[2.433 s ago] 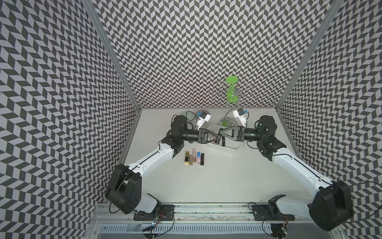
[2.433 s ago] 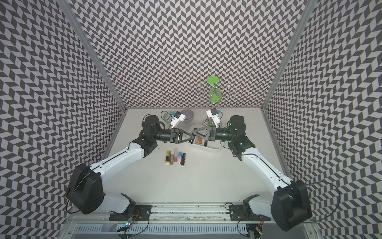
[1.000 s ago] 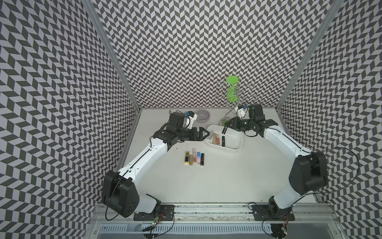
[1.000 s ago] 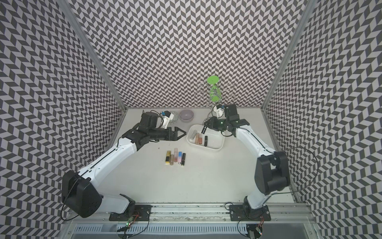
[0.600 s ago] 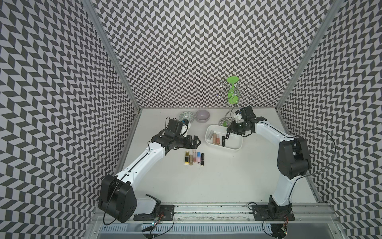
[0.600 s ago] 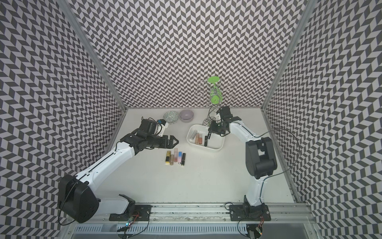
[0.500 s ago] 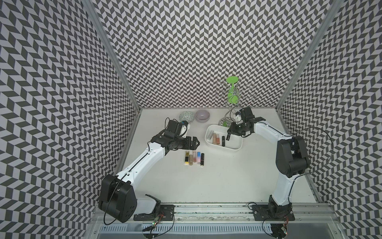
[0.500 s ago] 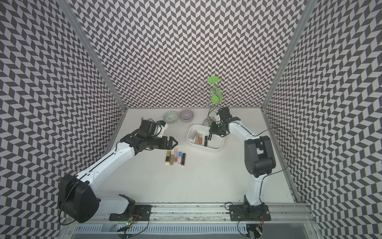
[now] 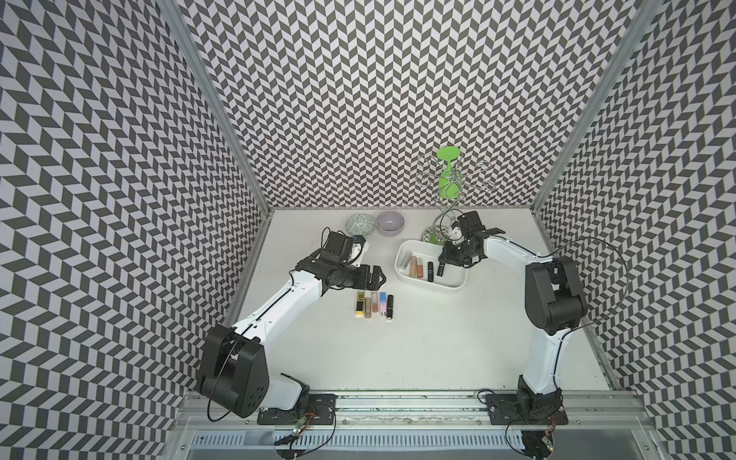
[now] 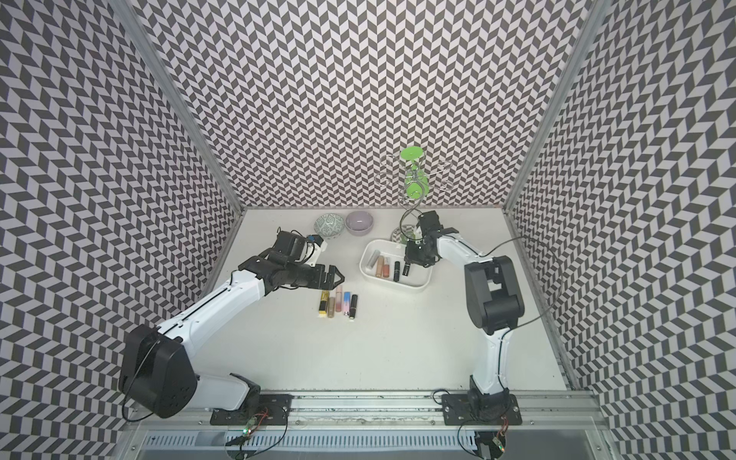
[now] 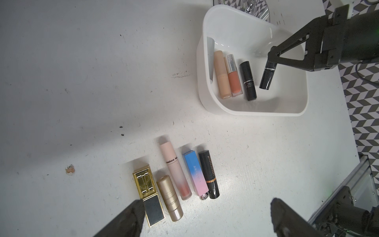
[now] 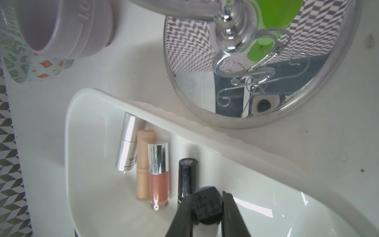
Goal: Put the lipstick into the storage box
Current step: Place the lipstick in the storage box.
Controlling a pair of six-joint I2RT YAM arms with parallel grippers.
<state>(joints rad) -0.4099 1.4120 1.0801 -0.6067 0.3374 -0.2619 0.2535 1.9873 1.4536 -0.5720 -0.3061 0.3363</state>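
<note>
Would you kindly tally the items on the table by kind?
White rectangular plastic storage box: 1
Lipstick and gloss tubes: 10 (5 rowed on the white table, 4 lying in the box, 1 black lipstick in the right claw)
Round bowls, green-patterned and lilac: 2
Chrome wire stand: 1
Total: 14

Toward the back right of the table point(image 9: 398, 358): storage box point(image 9: 433, 284). Holds four lipsticks point(image 9: 420, 267) side by side at its left end; right of them, over the box, a fifth lipstick point(image 9: 439, 271) in the right gripper point(image 9: 442, 262). Just behind: wire stand point(image 9: 450, 187), with two bowls point(image 9: 388, 222) side by side to its left. Before the box, leftward: row of five lipsticks point(image 9: 375, 304) on the table.
</note>
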